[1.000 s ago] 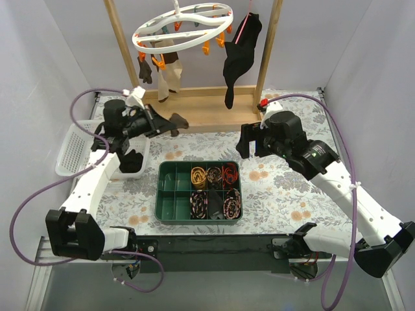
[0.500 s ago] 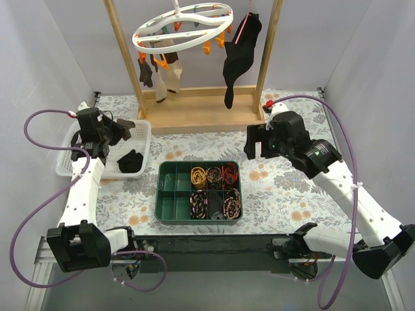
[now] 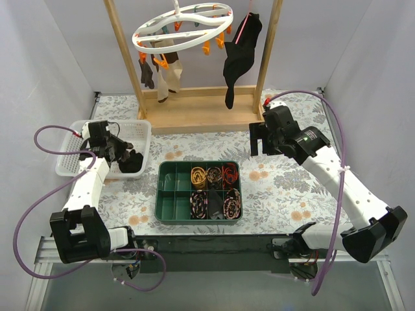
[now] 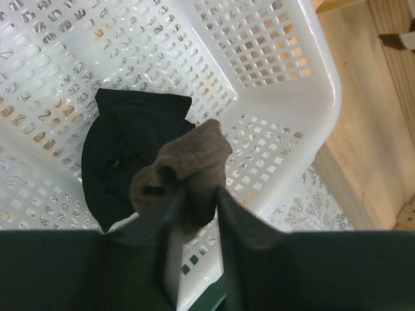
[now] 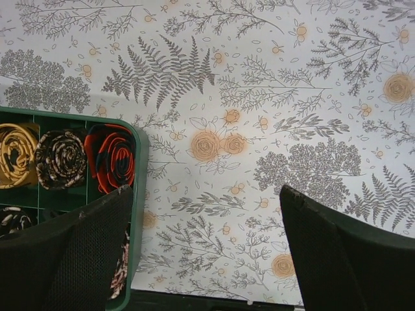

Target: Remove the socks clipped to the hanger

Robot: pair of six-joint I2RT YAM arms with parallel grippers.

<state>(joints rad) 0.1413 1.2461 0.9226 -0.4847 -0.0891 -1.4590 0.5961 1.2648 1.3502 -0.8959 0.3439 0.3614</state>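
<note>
The white ring hanger with orange and teal pegs hangs at the back; a black, a dark brown and a tan sock still hang clipped under its left side. My left gripper is over the white basket, starting to open on a dark brown sock that dangles above a black sock lying in the basket. That black sock also shows in the top view. My right gripper is open and empty above the table, right of the green tray.
A green divided tray with rolled patterned sock bundles sits mid-table; its corner shows in the right wrist view. A larger black garment with a pink strip hangs by the right wooden post. The wooden frame base lies behind.
My left gripper carried the brown sock from near the frame base leftward and down over the basket. My right arm shifted slightly right and down.
</note>
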